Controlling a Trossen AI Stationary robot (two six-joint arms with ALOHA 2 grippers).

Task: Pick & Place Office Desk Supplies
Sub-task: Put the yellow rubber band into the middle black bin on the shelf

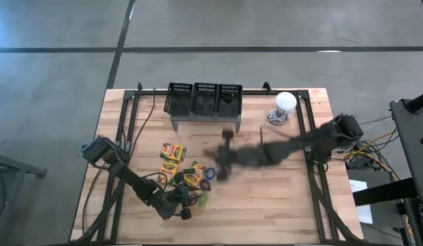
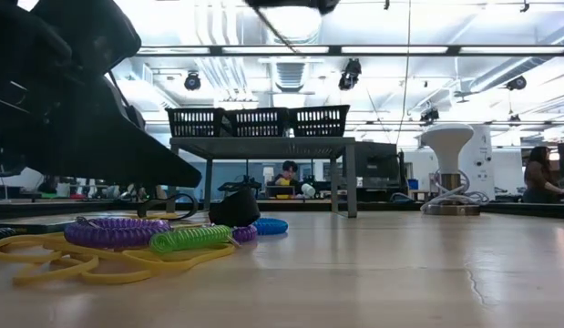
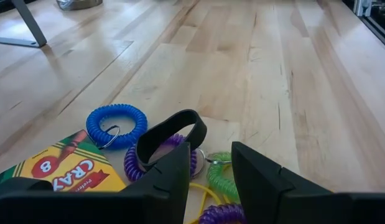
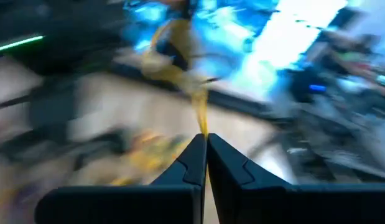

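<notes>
My right gripper (image 4: pixel 205 146) is pinched tight on a yellow band loop (image 4: pixel 180 46) and swinging it above mid-table; next I must carry it over the black mesh baskets (image 1: pixel 204 98) and release. My left gripper (image 3: pixel 209 167) rests half-spread by the pile of loops (image 1: pixel 197 179), gripping nothing

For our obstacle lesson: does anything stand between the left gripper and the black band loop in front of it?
Nothing visible does. The left gripper has open fingers facing the black band loop directly. The loop lies on the purple coil, with the blue coil beside it. The right gripper is mid-table, shut, well clear.
</notes>
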